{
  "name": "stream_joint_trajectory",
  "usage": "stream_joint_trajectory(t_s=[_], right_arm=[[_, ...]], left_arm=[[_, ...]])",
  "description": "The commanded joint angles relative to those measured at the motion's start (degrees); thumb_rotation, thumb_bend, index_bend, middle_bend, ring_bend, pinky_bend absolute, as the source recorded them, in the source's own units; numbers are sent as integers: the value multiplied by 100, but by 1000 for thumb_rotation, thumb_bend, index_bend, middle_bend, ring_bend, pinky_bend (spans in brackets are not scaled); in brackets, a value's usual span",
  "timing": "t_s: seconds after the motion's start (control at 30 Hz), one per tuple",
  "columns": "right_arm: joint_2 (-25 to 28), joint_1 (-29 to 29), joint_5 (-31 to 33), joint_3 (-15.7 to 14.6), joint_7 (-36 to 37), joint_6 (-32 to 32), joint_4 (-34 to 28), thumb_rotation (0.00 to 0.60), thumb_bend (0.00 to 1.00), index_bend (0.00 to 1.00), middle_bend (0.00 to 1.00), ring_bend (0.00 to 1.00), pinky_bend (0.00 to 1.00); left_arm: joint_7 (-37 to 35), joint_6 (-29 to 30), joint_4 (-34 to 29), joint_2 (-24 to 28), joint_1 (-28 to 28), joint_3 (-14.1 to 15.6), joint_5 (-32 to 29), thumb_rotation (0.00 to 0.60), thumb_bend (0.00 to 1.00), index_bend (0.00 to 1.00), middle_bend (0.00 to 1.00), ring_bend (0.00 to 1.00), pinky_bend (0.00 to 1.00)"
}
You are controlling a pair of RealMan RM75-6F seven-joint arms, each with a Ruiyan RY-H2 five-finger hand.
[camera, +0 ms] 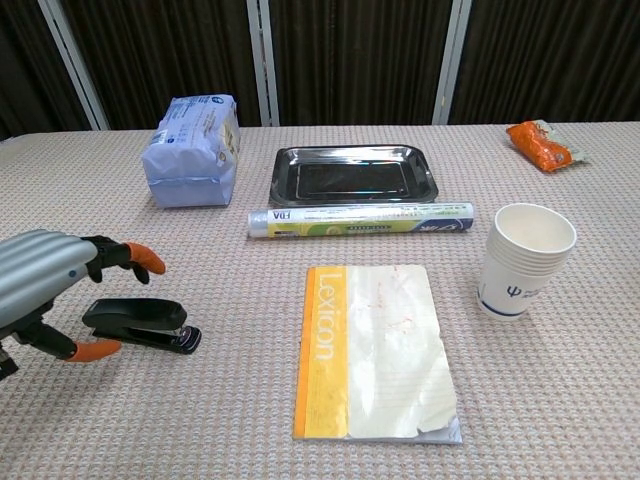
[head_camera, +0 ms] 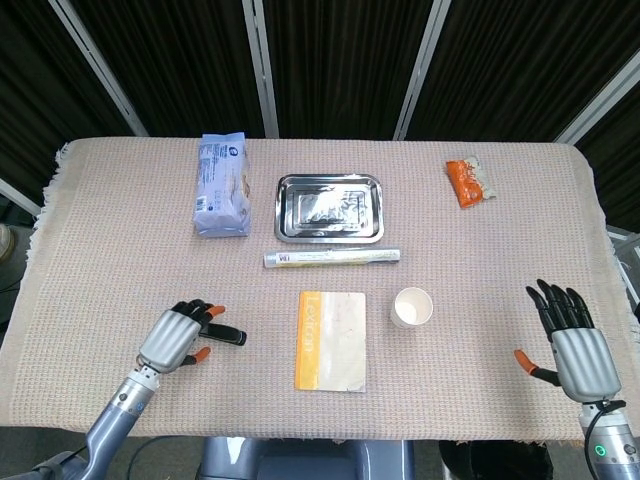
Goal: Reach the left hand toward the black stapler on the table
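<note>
The black stapler (camera: 140,324) lies flat on the woven tablecloth at the front left, most of it showing in the head view. My left hand (head_camera: 177,336) (camera: 48,285) hovers over the stapler's left end with fingers apart and orange tips spread above and in front of it, holding nothing. In the head view the hand hides only the stapler's left end. My right hand (head_camera: 572,343) stays open at the table's front right, far from everything.
A Lexicon notebook (head_camera: 331,340) lies right of the stapler, with a stack of paper cups (head_camera: 411,307) beyond it. Behind are a wrapped roll (head_camera: 332,257), a steel tray (head_camera: 330,208), a blue packet (head_camera: 222,184) and an orange snack bag (head_camera: 469,181).
</note>
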Motion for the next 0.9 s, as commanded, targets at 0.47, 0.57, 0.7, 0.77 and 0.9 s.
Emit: stream_joint_trajectory(t_s=[0.47,0.57,0.7,0.77,0.9], right_arm=[[95,-80,-7,26,167,186,8,532,203,0,0,0,0],[96,-74,-19,13,164,166,0,535,203,0,0,0,0],[92,-53,-3,13,175,114,2,523,204,0,0,0,0],[101,-45,32,26,205,91,6,531,204,0,0,0,0],[146,-56,82,56,312,107,5,526,203,0,0,0,0]], left_arm=[[208,347,663,-806,-152,-82,85,600,412,650,619,472,533],[126,476,709,-934,-219,-139,158,600,413,659,621,475,534],[99,516,734,-1149,-420,-235,290,600,413,662,619,475,535],[118,482,687,-1255,-559,-303,343,600,411,661,613,475,534],[133,355,633,-1506,-839,-478,358,600,406,658,608,475,535]])
